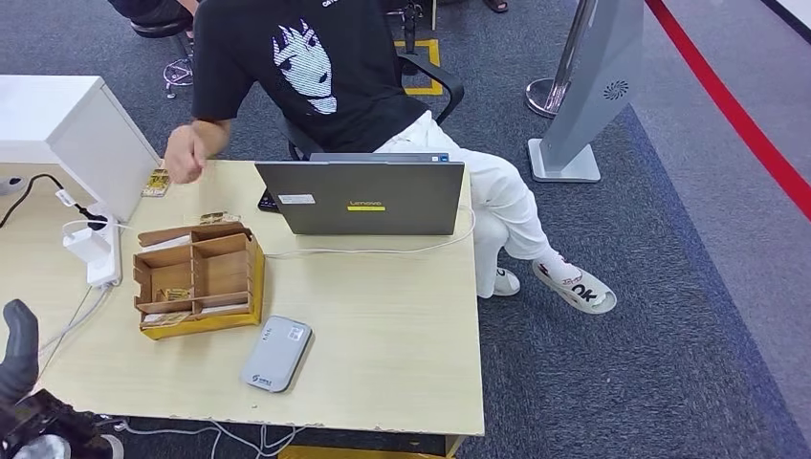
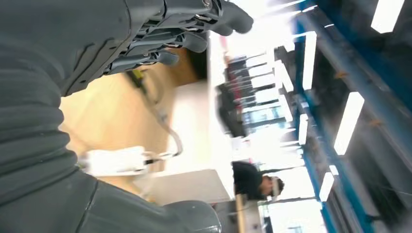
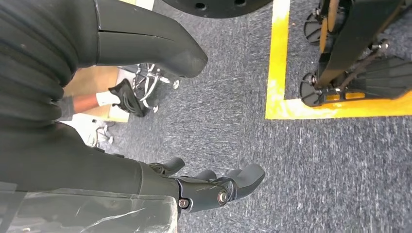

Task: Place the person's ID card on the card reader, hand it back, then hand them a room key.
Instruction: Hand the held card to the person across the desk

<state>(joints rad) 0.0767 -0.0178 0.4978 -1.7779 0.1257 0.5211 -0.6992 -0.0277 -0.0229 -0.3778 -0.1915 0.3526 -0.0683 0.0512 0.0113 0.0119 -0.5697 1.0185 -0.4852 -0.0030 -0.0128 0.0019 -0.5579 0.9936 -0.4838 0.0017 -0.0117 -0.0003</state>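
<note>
A grey card reader [image 1: 275,354] lies flat near the table's front edge. Behind it stands a brown wooden organiser [image 1: 196,277] with patterned cards in its compartments. A person in a black T-shirt [image 1: 306,67] sits across the table, their closed hand [image 1: 186,153] hovering over the far left corner. Just beside that hand a small patterned card [image 1: 156,182] lies on the table. Whether the hand holds anything I cannot tell. My left hand [image 1: 19,349] is raised at the table's near left corner, fingers [image 2: 194,41] spread, holding nothing. My right hand [image 3: 214,187] hangs over grey carpet, empty, thumb apart from the fingers.
A grey laptop [image 1: 368,196] stands open facing the person, its white cable trailing across the table [image 1: 402,325]. A white power strip [image 1: 94,247] and cables lie at the left beside a white box [image 1: 67,124]. A grey sign stand [image 1: 583,105] is on the carpet at the right.
</note>
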